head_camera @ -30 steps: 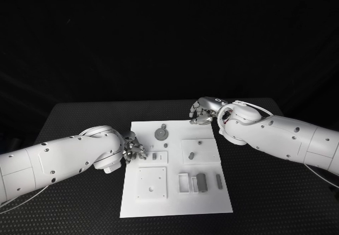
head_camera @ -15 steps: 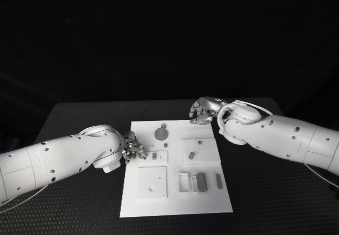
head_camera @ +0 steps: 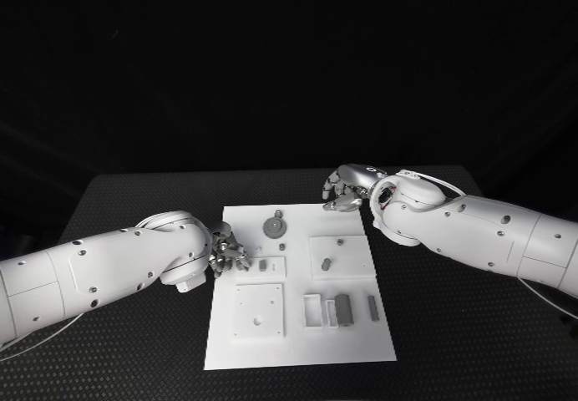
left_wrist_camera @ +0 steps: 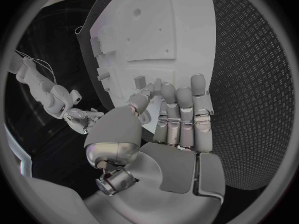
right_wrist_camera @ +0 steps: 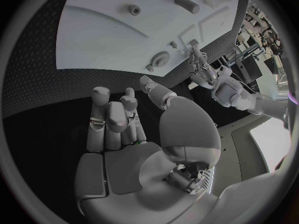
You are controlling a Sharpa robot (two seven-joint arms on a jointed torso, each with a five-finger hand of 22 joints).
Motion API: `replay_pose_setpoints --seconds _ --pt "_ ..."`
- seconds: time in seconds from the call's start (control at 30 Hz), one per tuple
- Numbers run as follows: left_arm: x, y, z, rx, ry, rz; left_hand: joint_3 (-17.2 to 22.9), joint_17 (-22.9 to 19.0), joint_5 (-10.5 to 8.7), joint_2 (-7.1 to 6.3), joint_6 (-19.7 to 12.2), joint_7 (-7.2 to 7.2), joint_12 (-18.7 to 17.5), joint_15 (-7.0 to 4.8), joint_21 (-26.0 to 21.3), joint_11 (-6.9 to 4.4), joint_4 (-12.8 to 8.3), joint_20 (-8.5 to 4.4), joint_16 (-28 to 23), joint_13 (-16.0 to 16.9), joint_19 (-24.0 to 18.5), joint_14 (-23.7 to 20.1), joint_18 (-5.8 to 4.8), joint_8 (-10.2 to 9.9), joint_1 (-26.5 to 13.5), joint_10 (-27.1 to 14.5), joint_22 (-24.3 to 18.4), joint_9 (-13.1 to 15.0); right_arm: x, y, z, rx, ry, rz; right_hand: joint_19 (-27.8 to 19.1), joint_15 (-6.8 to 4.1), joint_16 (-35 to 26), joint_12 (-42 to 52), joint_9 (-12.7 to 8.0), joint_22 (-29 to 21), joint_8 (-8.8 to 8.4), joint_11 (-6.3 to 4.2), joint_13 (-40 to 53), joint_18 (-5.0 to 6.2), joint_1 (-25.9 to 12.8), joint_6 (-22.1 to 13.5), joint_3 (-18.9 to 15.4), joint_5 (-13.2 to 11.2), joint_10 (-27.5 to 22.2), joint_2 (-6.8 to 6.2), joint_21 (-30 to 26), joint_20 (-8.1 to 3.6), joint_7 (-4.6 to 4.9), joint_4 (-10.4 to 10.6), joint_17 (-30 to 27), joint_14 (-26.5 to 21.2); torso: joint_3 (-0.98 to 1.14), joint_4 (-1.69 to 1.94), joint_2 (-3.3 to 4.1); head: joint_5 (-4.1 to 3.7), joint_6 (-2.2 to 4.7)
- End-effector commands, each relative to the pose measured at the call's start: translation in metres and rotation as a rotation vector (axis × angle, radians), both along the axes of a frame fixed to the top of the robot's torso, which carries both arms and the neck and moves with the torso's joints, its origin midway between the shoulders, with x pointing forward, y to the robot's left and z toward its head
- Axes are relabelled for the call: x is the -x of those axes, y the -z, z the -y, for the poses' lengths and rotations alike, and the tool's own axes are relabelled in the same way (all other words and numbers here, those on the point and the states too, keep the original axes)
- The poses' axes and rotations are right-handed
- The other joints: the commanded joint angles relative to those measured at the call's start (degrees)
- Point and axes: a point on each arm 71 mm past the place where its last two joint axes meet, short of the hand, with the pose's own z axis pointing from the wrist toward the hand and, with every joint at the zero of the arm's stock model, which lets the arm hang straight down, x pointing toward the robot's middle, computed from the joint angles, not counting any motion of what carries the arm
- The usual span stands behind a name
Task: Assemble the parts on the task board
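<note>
The white task board (head_camera: 301,334) lies mid-table. On it are a grey gear (head_camera: 276,227), a small grey part (head_camera: 264,267) in a low block, a grey peg (head_camera: 327,266) on a raised square, and grey bars (head_camera: 343,309) near slotted blocks. My left hand (head_camera: 229,255) hovers at the board's left edge, its fingers closed beside that small part (left_wrist_camera: 141,80) and most likely gripping something. My right hand (head_camera: 343,190) hangs over the table at the board's far right corner. Its fingers (right_wrist_camera: 109,117) are extended and empty, and the gear (right_wrist_camera: 159,60) lies off to their left.
A flat square plate (head_camera: 261,311) with small holes sits on the board's near left. Black textured table (head_camera: 133,209) surrounds the board on all sides. In the right wrist view, the left hand (right_wrist_camera: 199,69) shows past the board's far edge (right_wrist_camera: 106,30).
The left arm has stayed still, and its hand stays by the small part. The right arm and the parts have not moved.
</note>
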Motion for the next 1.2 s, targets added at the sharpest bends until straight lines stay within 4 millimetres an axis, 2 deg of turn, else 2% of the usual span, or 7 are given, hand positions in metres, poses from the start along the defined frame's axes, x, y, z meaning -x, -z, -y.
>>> replay_pose_setpoints --seconds 0.03,1.2 --pt "0.0034 0.0064 0.0019 -0.015 0.019 -0.022 0.4 -0.1 0.24 0.64 0.7 -0.45 0.4 -0.23 0.4 -0.67 0.0 -0.16 0.3 0.0 0.1 0.3 0.14 0.0 0.2 0.5 1.4 0.0 0.0005 0.0006 -0.0007 0.010 -0.007 -0.005 -0.1 0.11 -0.4 -0.2 0.1 0.9 -0.23 0.18 -0.1 0.87 0.2 0.2 -0.1 0.1 -0.3 -0.60 -0.3 -0.47 0.70 0.4 -0.1 -0.5 0.03 0.03 0.01 -0.03 -0.02" --pt "0.0064 0.0100 0.0103 -0.037 0.059 -0.026 0.5 -0.2 0.26 0.38 0.7 -0.42 0.3 -0.22 0.5 -0.64 0.0 -0.17 0.3 0.0 0.0 0.3 0.10 0.1 0.2 0.5 1.4 -0.2 0.0004 0.0010 0.0000 0.013 -0.006 -0.009 -0.1 0.11 -0.4 -0.2 0.2 0.9 -0.27 0.18 -0.1 0.87 0.2 0.2 -0.1 0.1 -0.3 -0.60 -0.4 -0.46 0.70 0.5 -0.1 -0.5 -0.02 0.05 -0.01 -0.22 -0.49"
